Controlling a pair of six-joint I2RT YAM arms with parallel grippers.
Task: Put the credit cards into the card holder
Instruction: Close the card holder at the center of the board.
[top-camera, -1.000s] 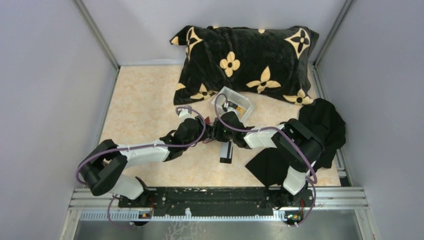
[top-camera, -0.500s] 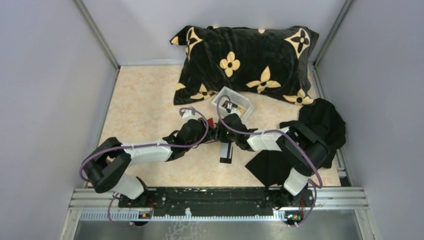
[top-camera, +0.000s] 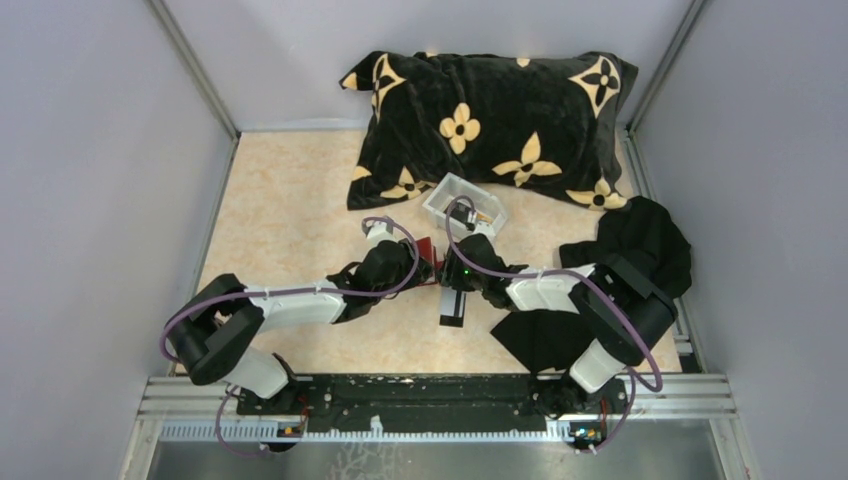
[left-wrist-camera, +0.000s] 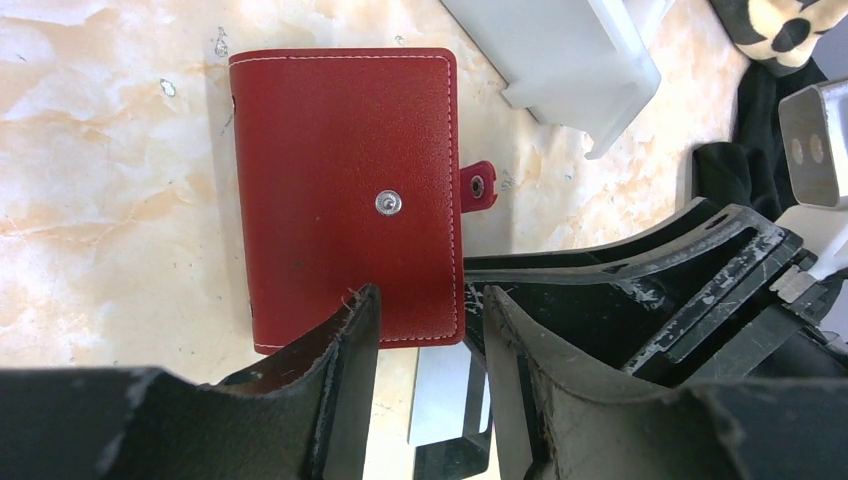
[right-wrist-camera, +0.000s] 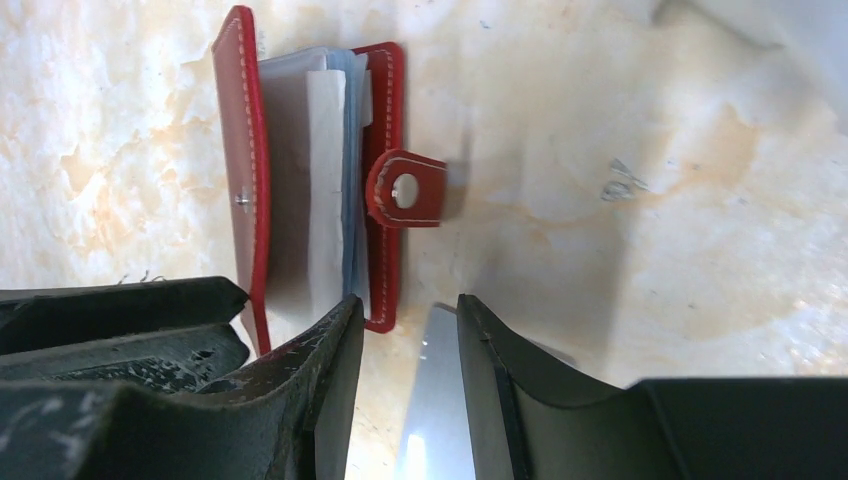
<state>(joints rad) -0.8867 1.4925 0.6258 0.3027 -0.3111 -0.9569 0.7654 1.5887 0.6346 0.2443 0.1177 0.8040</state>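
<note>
Left gripper (left-wrist-camera: 425, 300): was partly open, its tips low over the near right corner of the card holder (left-wrist-camera: 340, 190); the right gripper's black finger showed between the cover's edge and the right-hand finger, so nothing was pinched.
Right gripper (right-wrist-camera: 410, 300): stood partly open too, and it gripped nothing; a grey card (right-wrist-camera: 435, 400) lay on the table in the gap between its tips.
Grippers together: pointed toward each other over the middle of the table (top-camera: 290, 200), tips near one another.
Card holder: red, lay near the middle of the table; in the right wrist view its cover stood raised, with pale pockets showing inside.
Snap tab (right-wrist-camera: 405, 190): stuck out from the holder's side, unfastened.
Card: grey with a dark band in the top view, just on the near-edge side of the holder.
White tray (top-camera: 440, 195): sat beyond the holder toward the far edge, touching the pillow (top-camera: 490, 110).
Pillow: black with yellow flowers, lay along the far edge toward the far right corner.
Black cloth (top-camera: 640, 250): was heaped at the right edge, under the right arm.
</note>
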